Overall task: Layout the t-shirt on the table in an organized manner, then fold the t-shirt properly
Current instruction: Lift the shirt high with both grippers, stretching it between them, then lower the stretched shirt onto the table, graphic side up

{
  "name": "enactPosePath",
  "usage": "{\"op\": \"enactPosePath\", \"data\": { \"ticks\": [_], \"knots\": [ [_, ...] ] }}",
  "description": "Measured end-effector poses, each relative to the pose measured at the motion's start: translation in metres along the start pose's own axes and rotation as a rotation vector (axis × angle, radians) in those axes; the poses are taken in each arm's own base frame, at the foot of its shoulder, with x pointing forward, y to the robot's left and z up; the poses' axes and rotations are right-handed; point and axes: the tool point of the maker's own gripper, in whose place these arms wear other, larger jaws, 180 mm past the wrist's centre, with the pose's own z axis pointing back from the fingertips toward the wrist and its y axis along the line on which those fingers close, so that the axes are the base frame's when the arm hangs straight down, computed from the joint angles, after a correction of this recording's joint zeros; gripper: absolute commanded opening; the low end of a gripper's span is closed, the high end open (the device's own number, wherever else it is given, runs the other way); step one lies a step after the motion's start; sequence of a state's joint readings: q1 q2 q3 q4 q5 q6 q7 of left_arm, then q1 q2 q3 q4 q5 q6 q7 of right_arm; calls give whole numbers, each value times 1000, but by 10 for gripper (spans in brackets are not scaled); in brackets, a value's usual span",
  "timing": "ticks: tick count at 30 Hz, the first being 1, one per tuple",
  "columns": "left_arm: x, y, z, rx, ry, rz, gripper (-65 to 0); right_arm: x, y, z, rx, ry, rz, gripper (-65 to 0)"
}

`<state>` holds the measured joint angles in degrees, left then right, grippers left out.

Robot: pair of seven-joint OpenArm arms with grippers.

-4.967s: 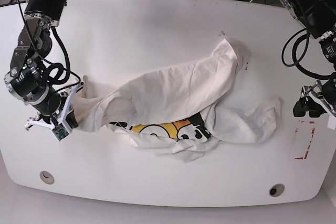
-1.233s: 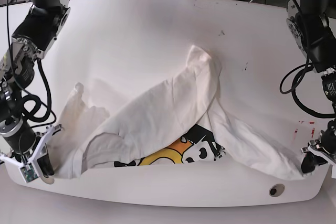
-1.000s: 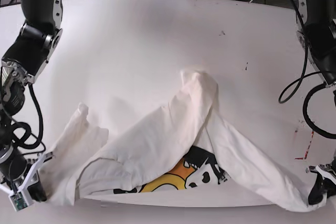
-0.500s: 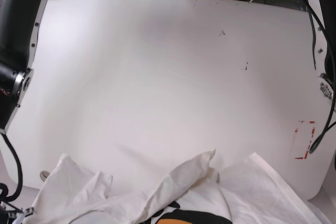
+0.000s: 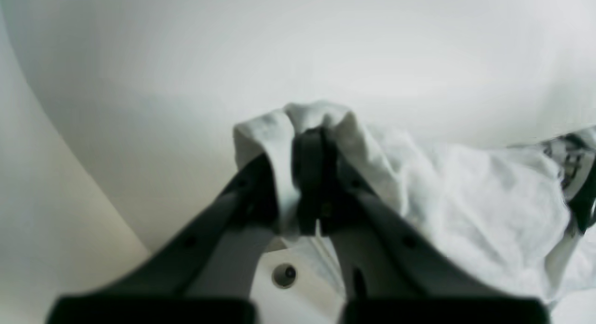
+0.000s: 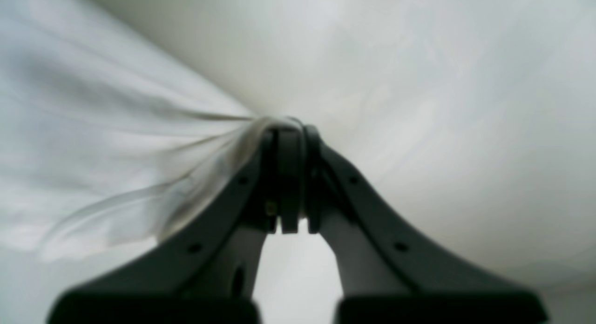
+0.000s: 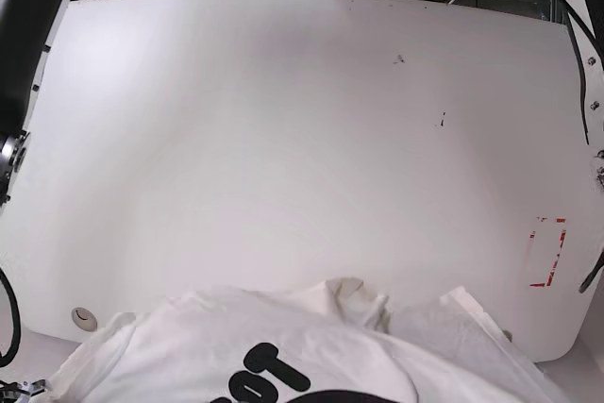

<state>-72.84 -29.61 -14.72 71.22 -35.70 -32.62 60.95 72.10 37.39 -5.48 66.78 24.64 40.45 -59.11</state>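
t-shirt held up along the lower edge of the frame, both grippers pinching cloth

in the base view the t-shirt [image 7: 283, 356] spreads side to side across the bottom of the frame, its long axis running left to right, with black lettering [image 7: 269, 370] facing the camera near bottom centre. its lower part is cut off by the frame edge, so the print and hem cannot be read. a bunched fold [image 7: 354, 299] rises at the top middle of the cloth.

the left gripper [image 5: 309, 142] has its fingers closed tight on a white fold of the shirt, cloth draping away to the right of that view. the right gripper [image 6: 288, 133] is likewise clamped on a gathered edge, fabric stretching off to the upper left. both wrist views are blurred; which part of the garment each one pinches cannot be told.

the table [image 7: 283, 139] lies bare from the upper edge down to the shirt, with a red tape mark [image 7: 547, 252] at right, a grommet hole [image 7: 83, 316] at lower left, and dark specks [image 7: 399, 59] toward the upper right.
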Motion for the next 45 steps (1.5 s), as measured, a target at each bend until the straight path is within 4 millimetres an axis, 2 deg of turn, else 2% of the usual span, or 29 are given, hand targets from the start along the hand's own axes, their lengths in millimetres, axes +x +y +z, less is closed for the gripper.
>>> {"op": "enactPosePath", "data": {
  "ticks": [4, 7, 10, 12, 13, 16, 23, 28, 33, 36, 38, 41, 45],
  "knots": [
    [-14, -4, -2, -18, 30, 17, -650, 3, 2, 1, 9, -22, -2, -650],
    [-35, -1, 1, -11, 52, 42, -650, -8, -1, 6, -7, -34, -18, -650],
    [-75, 5, 9, 27, 164, 27, -650, -36, 3, 7, -14, 3, -31, -650],
    [-97, 5, 16, 36, 224, 17, -650, -60, 14, 4, -10, 68, -17, -650],
    [-103, 5, 20, 41, 232, 21, -650, -71, 23, 2, 6, 89, -19, -650],
    [-110, 2, 30, 39, 214, 38, -650, -85, 39, 2, 36, 89, -31, -650],
    [-156, 1, 60, 66, 300, 58, -650, -113, 60, 12, 41, 118, -9, -650],
    [-183, -9, 79, 56, 324, 74, -650, -134, 66, 25, 26, 168, -8, -650],
    [-212, -5, 105, 97, 421, 87, -650, -151, 65, 44, -15, 213, 2, -650],
    [-221, -2, 121, 128, 439, 80, -650, -156, 73, 55, -22, 212, 18, -650],
    [-226, -3, 133, 145, 448, 71, -650, -167, 82, 63, -19, 232, 35, -650],
    [-239, -12, 144, 124, 461, 94, -650, -181, 91, 76, -33, 283, 46, -650],
    [-258, -22, 159, 107, 491, 121, -650, -188, 96, 90, -59, 303, 41, -650]
  ]
}}
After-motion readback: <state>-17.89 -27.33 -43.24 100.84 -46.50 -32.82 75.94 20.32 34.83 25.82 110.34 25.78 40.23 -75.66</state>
